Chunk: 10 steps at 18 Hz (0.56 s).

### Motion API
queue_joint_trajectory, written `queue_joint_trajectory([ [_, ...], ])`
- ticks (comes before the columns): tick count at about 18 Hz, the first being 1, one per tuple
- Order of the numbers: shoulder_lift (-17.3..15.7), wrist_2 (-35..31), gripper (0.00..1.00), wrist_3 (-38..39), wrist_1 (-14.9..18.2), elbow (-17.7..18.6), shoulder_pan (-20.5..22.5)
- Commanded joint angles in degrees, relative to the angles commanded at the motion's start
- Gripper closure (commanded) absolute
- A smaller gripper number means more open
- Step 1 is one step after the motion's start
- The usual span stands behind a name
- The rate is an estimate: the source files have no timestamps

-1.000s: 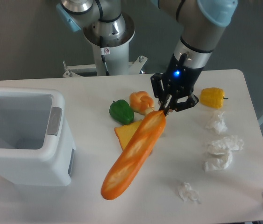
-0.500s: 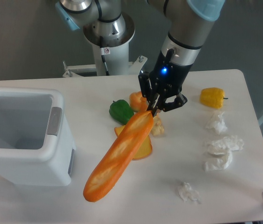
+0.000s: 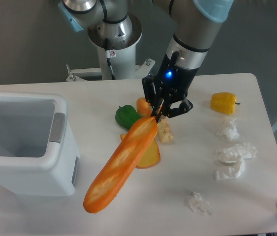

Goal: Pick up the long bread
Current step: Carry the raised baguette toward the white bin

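The long bread (image 3: 120, 168) is an orange-brown baguette with pale slashes. It hangs tilted in the air, its upper end pinched in my gripper (image 3: 156, 115) and its lower end pointing down-left toward the bin. My gripper is shut on that upper end, above the middle of the table. Under the bread lies the flat orange bread slice (image 3: 149, 156). The small round bun (image 3: 143, 105) is partly hidden behind my gripper.
A white bin (image 3: 22, 142) stands open at the left. A green pepper (image 3: 127, 117) lies by the bun, a yellow pepper (image 3: 223, 103) at the right. A pale food piece (image 3: 165, 133) lies beside the slice. Several crumpled paper wads (image 3: 233, 155) lie at the right.
My gripper has moved left and slightly up with the long bread in it. The bread's lower end has swung left toward the bin.
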<state>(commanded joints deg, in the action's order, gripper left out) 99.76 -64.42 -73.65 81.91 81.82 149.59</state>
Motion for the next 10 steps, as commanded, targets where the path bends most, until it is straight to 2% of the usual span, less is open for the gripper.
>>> queue_joint_trajectory([
  [10, -1.6, 2.0, 1.00, 0.1, 0.0, 1.4, 0.5],
])
